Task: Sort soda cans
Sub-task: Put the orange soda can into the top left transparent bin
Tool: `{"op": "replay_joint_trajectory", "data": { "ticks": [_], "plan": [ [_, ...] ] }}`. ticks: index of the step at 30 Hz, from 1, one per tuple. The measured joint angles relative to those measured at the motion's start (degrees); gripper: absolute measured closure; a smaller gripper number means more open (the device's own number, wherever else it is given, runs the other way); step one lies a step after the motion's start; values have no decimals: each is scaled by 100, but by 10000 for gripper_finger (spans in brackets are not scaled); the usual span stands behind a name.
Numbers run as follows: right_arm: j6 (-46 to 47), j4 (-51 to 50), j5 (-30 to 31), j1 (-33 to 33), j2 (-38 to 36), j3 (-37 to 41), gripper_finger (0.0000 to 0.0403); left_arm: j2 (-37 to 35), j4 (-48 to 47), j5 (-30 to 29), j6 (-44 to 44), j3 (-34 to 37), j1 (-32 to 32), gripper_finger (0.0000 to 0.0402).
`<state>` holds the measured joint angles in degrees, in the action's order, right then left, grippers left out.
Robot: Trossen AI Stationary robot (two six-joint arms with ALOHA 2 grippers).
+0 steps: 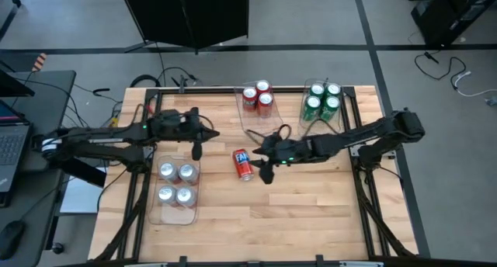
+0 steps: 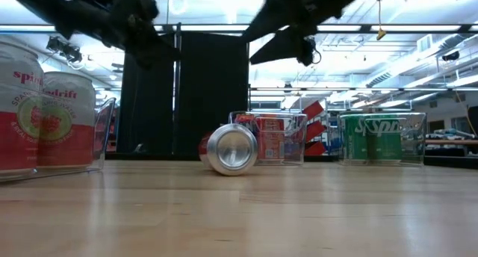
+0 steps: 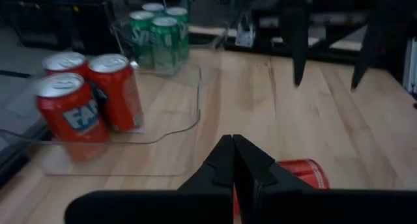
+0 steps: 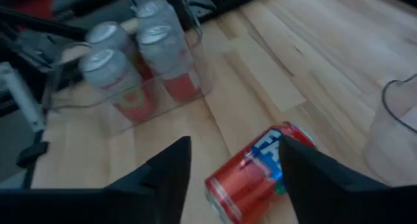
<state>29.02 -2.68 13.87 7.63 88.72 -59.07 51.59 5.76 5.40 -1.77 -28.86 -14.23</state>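
Note:
A red soda can point(image 1: 243, 164) lies on its side on the wooden table near the middle; in the low view its silver end point(image 2: 232, 149) faces the near edge. My right gripper point(image 1: 264, 161) hovers just right of it and above it, open, with its fingers point(image 4: 171, 168) spread over the can point(image 4: 254, 172). In the low view the gripper point(image 2: 299, 40) hangs well clear of the can. My left gripper point(image 1: 196, 149) is shut and empty point(image 3: 233, 160), to the left of the can point(image 3: 301, 174) and raised off the table.
A clear bin point(image 1: 176, 211) at the near left holds several silver cans standing upright. A far-middle bin point(image 1: 243, 116) holds three red cans, and a far-right bin point(image 1: 320, 121) holds several green cans. Bare wood lies toward the near edge and the right.

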Motion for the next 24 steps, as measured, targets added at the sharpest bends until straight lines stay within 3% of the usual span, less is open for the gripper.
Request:
{"op": "replay_joint_trajectory", "data": {
  "ticks": [5, 11, 16, 24],
  "plan": [
    [115, -814, 0, -91, 898, -1100, 127, -610, -87, -122, -30, 283, 10, 401],
    [466, -2002, -2, -234, 2000, -2425, 78, -859, -114, -130, -34, 540, 13, 401],
    [888, -3217, 0, -403, 2783, -3362, 65, -858, -88, -130, -12, 662, 13, 401],
    [1324, -3967, 15, -634, 3684, -4115, 63, -854, -193, -136, 29, 776, 10, 401]
  ]
}}
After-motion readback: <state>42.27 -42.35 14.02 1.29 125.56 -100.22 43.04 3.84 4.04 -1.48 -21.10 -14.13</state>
